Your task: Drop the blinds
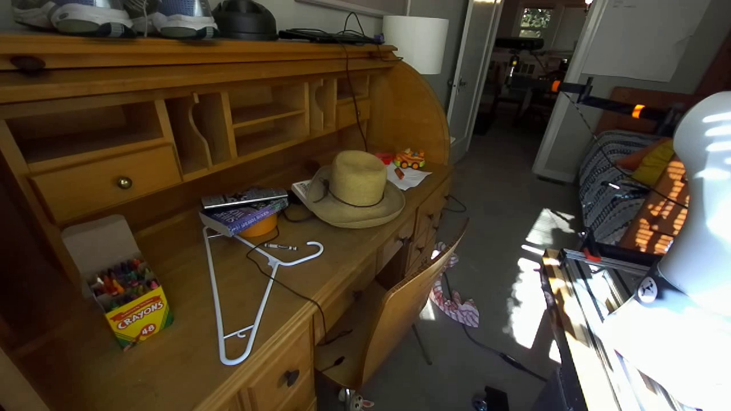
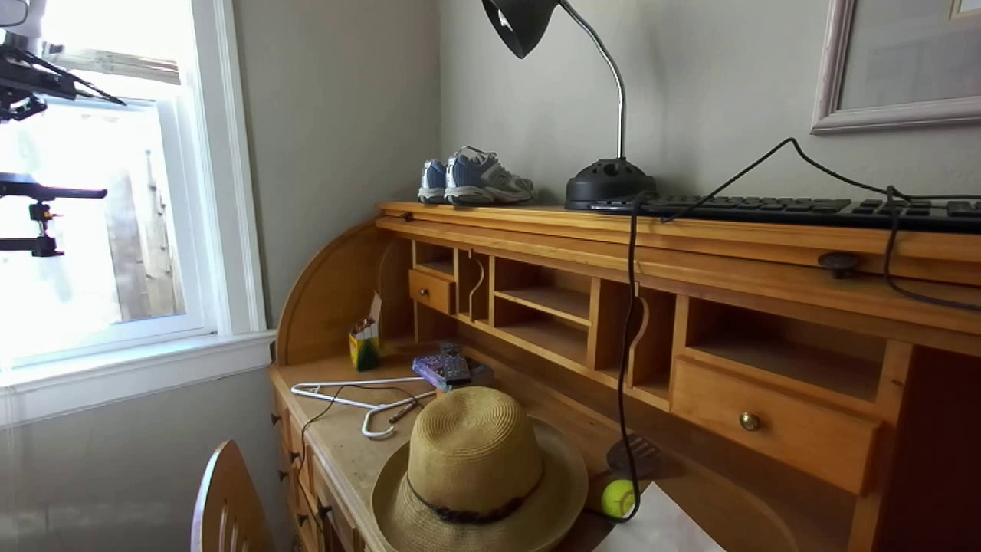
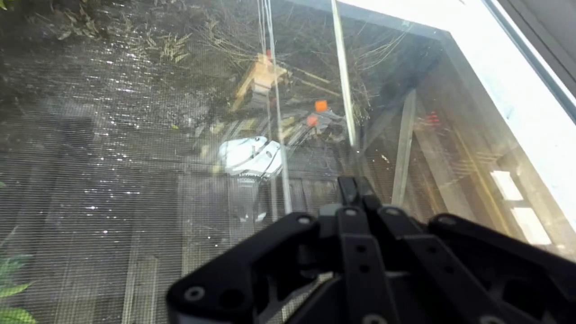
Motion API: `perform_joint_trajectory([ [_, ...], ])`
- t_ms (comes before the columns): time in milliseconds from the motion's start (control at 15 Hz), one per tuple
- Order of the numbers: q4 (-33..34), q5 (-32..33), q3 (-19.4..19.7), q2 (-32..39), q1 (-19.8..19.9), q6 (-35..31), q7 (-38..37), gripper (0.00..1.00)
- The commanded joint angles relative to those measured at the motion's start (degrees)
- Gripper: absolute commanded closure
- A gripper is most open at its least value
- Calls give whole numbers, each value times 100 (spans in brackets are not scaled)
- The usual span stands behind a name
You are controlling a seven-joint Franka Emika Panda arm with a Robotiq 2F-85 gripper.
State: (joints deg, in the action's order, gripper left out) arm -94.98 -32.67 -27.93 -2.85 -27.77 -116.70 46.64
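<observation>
Tool (image 3: 358,191) identified with certainty in the wrist view only: clenched, tips drawn together. A pale rod (image 3: 343,72) runs down to the tips, its lower end blurred; cannot tell whether it is pinched between them or passes behind. Blinds: slats not made out in any view. Rod and thin pale cords (image 3: 278,112) hang before the window (image 2: 123,192), rod directly beyond the tool, cords to its left. In an exterior view glare washes out much of the glass, and dark hardware (image 2: 34,80) is cut by the left edge; how much of it is tool cannot be told. Arm (image 1: 705,228) cut off at the right edge of an exterior view, its lower part overexposed. Well apart from the tool, in both exterior views: counter (image 1: 180,248) bearing crayon box (image 1: 140,317), white hanger (image 1: 274,263), purple book (image 1: 245,217) and straw hat (image 1: 358,177); wooden chair (image 1: 402,302) at its front. White window frame (image 3: 513,90) bounds the tool's right in the wrist view; sill (image 2: 153,368) runs along the window's bottom. To the tool's left, a broad stretch of fine mesh, crossed by the cords. Grey floor (image 1: 497,217) between chair and arm, black cable (image 1: 508,359) across it.
</observation>
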Motion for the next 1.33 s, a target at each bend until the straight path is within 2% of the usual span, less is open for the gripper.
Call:
perform_joint_trajectory([
  [0, -822, 245, 97, -611, 62, -721, -698, 100],
  [133, -1240, 433, 122, -840, 57, -1003, -1178, 100],
  [400, -1879, 1084, -19, -1126, -38, -971, -2548, 100],
  [600, -2008, 1500, -211, -1317, -63, -989, -3754, 100],
  [800, -2061, 1605, -422, -1421, -148, -934, -4604, 100],
  [933, -2089, 1482, -523, -1459, -235, -865, -4921, 100],
  [1267, -2134, 878, -569, -1388, -556, -936, -4939, 100],
])
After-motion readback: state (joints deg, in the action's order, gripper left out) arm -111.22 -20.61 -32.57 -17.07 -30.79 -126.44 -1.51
